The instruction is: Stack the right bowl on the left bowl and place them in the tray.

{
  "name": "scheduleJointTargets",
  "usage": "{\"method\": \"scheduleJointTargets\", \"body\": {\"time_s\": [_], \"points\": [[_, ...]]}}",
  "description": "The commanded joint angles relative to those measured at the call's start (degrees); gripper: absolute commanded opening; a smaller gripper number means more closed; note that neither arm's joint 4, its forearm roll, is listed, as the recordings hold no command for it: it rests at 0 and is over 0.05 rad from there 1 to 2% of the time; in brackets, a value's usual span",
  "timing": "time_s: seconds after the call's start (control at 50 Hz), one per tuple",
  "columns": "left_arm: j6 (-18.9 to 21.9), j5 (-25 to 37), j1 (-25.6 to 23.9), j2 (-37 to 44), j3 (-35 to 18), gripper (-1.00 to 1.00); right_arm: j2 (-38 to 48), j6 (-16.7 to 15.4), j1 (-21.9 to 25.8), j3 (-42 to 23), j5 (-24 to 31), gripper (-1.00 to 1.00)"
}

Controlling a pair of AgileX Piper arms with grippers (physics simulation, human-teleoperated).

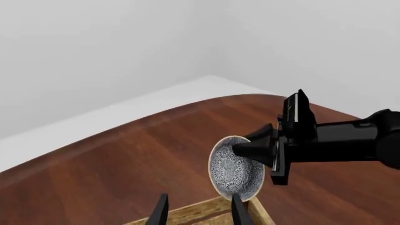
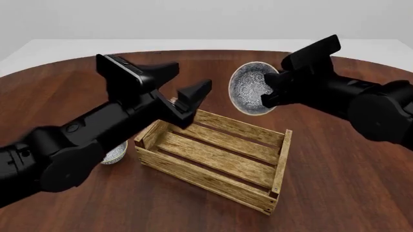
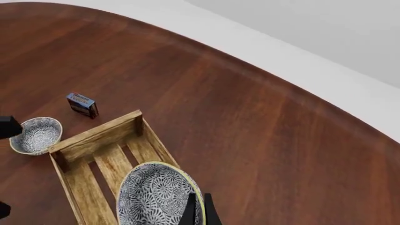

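Right gripper (image 2: 270,94) clamps the right bowl (image 2: 248,89) by its rim, airborne above the tray (image 2: 279,159). Left gripper (image 2: 184,82) spread, empty. Left bowl (image 3: 37,134) sits beside the tray; next, carry across and nest.

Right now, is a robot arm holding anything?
Yes. The right gripper pinches the rim of the patterned grey-white bowl. The left gripper holds nothing.

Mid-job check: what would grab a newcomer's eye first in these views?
The patterned bowl tipped on edge in the air, pinched at its rim by the right end effector above the wooden crate's far side. Next, the left end effector open over the crate's left end, and the second bowl on the table left of the crate.
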Motion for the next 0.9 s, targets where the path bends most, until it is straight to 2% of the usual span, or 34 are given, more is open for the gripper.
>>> {"method": "scheduleJointTargets", "body": {"time_s": [0.02,0.9], "points": [[-1.0,0.6,-2.3,1.4,-0.6,1.0,-0.9,0.1,0.9,0.2,0.1,-1.0],[-1.4,-1.0,-3.6,6.2,-1.4,1.0,-6.8,-1.4,4.5,4.0,1.3,-1.0]]}}
